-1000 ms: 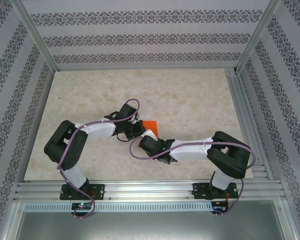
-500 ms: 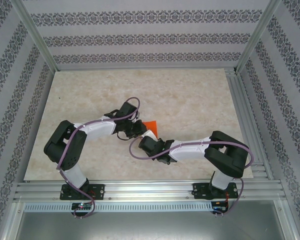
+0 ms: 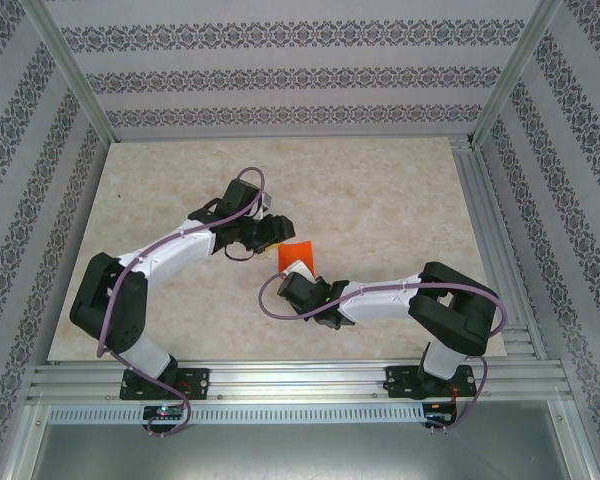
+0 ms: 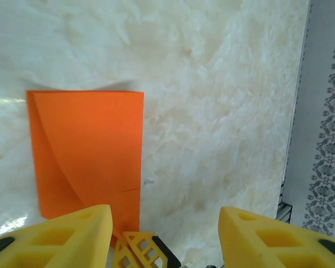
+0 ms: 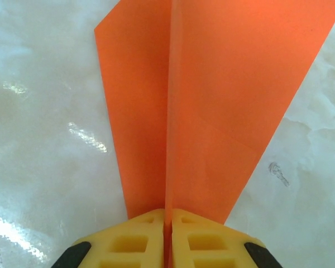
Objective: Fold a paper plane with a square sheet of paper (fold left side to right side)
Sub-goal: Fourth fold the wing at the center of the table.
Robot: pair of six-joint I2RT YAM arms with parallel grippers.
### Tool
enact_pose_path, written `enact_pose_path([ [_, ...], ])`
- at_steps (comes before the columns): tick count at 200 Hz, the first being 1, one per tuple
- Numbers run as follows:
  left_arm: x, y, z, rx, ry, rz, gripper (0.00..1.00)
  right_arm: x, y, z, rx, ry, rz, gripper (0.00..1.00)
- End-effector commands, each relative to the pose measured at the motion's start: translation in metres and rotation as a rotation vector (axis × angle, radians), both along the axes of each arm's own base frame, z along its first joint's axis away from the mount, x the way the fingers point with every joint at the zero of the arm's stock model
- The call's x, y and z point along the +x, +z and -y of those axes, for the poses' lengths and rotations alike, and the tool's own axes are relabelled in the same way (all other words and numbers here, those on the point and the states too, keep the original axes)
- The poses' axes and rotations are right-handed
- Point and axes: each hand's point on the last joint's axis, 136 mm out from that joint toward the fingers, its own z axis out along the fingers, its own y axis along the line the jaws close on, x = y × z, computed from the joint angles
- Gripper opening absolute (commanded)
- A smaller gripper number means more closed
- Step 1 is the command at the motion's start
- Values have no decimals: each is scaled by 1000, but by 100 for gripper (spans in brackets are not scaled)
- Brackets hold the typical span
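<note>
The square sheet of paper (image 3: pixel 296 251), bright orange and folded, lies mid-table between my two grippers. In the right wrist view the paper (image 5: pixel 223 84) spreads into two flaps on either side of a raised centre crease, and my right gripper (image 5: pixel 168 226) is shut on that crease at the near end. My left gripper (image 4: pixel 164 240) is open above the table with nothing between its fingers. The paper (image 4: pixel 89 145) lies ahead of its left finger (image 4: pixel 61 237). From above, the left gripper (image 3: pixel 268 232) sits just left of the paper and the right gripper (image 3: pixel 298 270) just below it.
The marble-patterned table (image 3: pixel 380 200) is bounded by an aluminium frame rail (image 3: pixel 485 220) on the right and patterned walls behind. The right gripper's yellow fingertips (image 4: pixel 140 251) show low in the left wrist view, beside the paper's near corner.
My left gripper has opened, let go of the paper and drawn back to the upper left as its arm stretched out. The right gripper closed onto the paper and holds it.
</note>
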Motion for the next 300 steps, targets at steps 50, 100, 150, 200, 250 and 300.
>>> enact_pose_path([
  [50,-32,-52,-30,-46,104,-90,30,-4,2,-8,119,22,-89,10],
  [100,-36,-61,-13,-68,64,-102,23,-1,13,-10,239,25,-146,11],
  [150,-36,-73,11,-78,30,-127,21,1,13,-11,323,32,-208,11],
  [200,-34,-82,29,-71,-2,-145,19,6,15,-6,434,8,-255,11],
  [250,-34,-91,42,-66,-22,-163,19,10,15,-1,491,-3,-296,11],
  [300,-36,-105,45,-46,-26,-191,19,9,10,0,502,-6,-329,13],
])
